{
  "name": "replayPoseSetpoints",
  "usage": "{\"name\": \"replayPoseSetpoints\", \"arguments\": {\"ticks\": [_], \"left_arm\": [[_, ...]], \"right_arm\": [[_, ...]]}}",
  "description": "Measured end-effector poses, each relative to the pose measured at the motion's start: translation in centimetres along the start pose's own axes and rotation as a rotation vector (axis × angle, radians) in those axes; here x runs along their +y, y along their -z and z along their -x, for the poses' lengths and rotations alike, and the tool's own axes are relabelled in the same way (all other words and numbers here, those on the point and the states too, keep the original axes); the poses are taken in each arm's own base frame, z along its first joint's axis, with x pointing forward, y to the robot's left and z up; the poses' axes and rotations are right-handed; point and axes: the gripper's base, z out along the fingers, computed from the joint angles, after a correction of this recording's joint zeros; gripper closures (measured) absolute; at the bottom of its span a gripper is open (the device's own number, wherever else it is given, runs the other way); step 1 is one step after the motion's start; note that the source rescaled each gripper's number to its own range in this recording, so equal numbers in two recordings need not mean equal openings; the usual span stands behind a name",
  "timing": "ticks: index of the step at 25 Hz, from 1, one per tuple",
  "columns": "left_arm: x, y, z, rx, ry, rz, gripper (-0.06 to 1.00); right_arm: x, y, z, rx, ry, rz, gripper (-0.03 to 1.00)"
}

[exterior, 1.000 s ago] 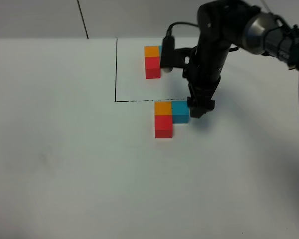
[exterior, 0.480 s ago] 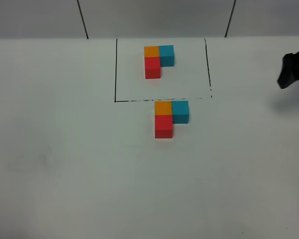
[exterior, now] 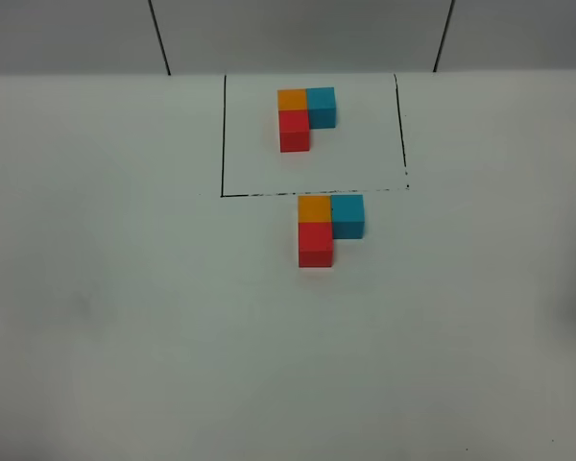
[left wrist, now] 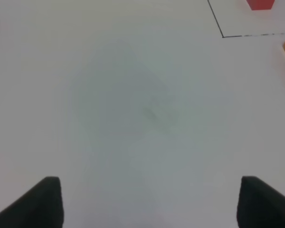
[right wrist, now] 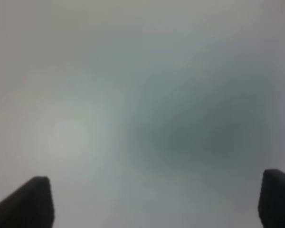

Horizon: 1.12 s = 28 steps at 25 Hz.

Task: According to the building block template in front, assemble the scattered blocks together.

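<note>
Gone from overhead, right claw (right wrist: 154, 202) gapes empty; left claw (left wrist: 149, 202) gapes too.

The exterior high camera looks down from the front onto the flat white tabletop (exterior: 125, 317), taking in the thin black drawn rectangle (exterior: 223, 134). The left wrist camera hovers close above the same surface, catching that rectangle's corner (left wrist: 223, 35). The right wrist view, blurred, faces plain pale surface.

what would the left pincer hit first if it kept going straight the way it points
Probably just the bare white table: the left pincer stands open with nothing between or ahead of its tips. The blocks sit off to the side. Depth is unclear.
</note>
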Motion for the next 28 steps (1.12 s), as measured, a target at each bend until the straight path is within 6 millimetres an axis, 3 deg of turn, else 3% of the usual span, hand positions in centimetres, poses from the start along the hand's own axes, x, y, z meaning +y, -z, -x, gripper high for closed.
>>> {"name": "replayPoseSetpoints", "arguments": {"ticks": [8, 15, 24, 28], "left_arm": [[0.0, 0.0, 0.0, 0.0, 0.0, 0.0, 0.33], [0.0, 0.0, 0.0, 0.0, 0.001, 0.0, 0.33], [0.0, 0.0, 0.0, 0.0, 0.001, 0.0, 0.33], [0.0, 0.0, 0.0, 0.0, 0.002, 0.0, 0.33]], "right_arm": [[4.8, 1.9, -8.6, -0.083, 0.004, 0.019, 0.22], [6.8, 3.3, -13.7, -0.224, 0.028, 0.023, 0.22], [7.6, 5.2, -16.8, -0.428, 0.054, -0.002, 0.22], [7.7, 5.7, -17.6, -0.491, -0.021, 0.0, 0.22]]}}
